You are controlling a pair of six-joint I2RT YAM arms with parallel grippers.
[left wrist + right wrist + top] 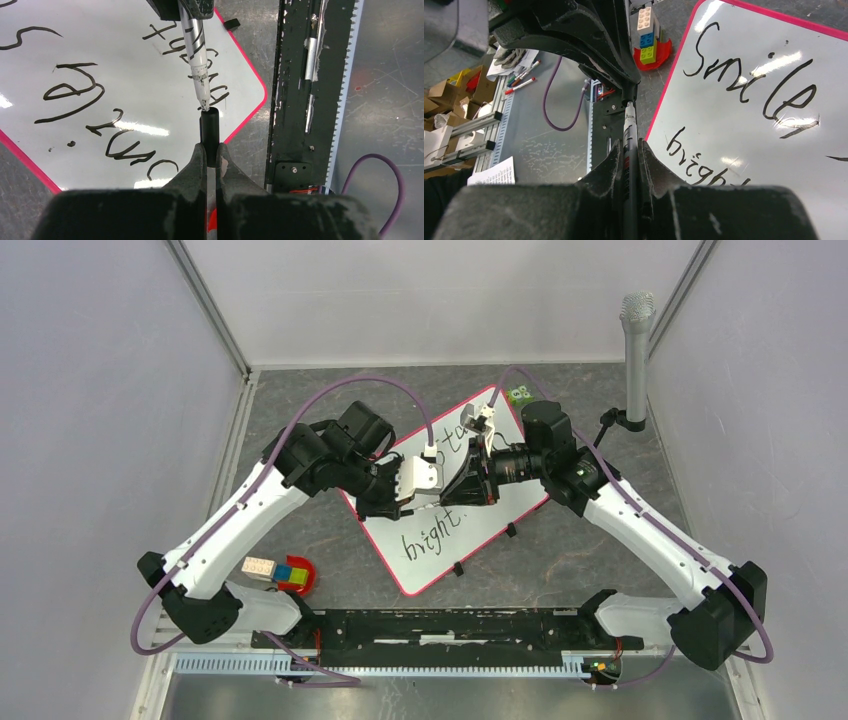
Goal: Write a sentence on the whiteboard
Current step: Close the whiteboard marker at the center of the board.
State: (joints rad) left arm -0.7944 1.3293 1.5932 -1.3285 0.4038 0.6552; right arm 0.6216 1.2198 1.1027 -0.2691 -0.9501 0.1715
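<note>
The whiteboard (440, 565) lies tilted like a diamond on the grey table, and its red-pink frame shows. The sentence (754, 82) reads "Smile," with "bright." below it; part of it is hidden under the arms in the top view. My right gripper (629, 147) is shut on a grey marker (629, 127) with its tip forward. My left gripper (210, 150) is shut on the black marker cap (210, 127). The marker (196, 50) tip sits right at the cap's open mouth. Both grippers meet above the board's middle (435, 495).
A red dish with colored toy bricks (290, 575) sits left of the board. A grey microphone on a stand (636, 340) is at the back right. A small green object (519, 395) lies by the board's far corner. A black rail (450, 625) runs along the near edge.
</note>
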